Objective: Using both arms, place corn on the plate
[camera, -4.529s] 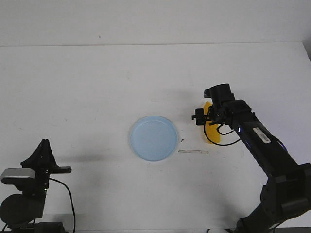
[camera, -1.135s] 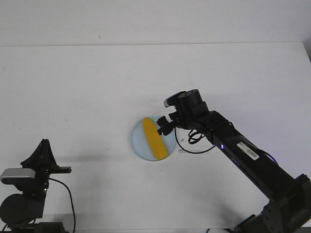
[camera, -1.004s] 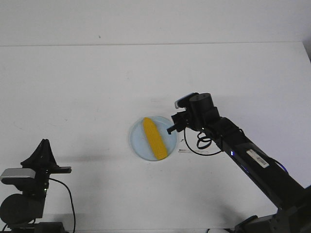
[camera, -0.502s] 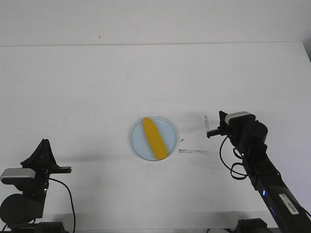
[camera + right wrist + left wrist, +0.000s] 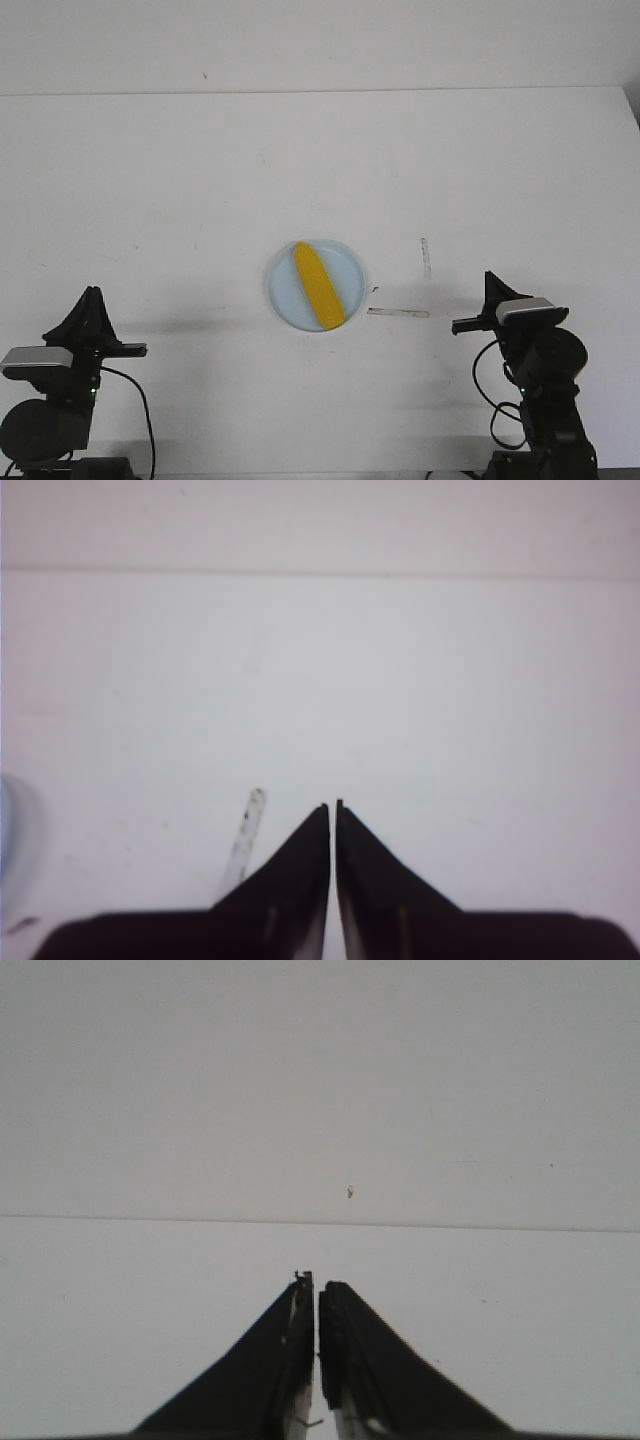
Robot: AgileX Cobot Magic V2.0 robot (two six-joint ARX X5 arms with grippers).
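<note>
We see a broad white table (image 5: pixel 200 180) filling nearly the whole front view, its surface matte and evenly lit, with faint scuffs and soft shadows. Beyond the table's far edge rises a plain pale wall (image 5: pixel 320 40), bearing one small dark speck. Two short strips of worn tape (image 5: pixel 398 312) lie on the table, right of its middle.

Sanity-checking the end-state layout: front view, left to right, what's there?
left gripper → plate with the corn lying on it → short tape strip on the table → right gripper.
</note>
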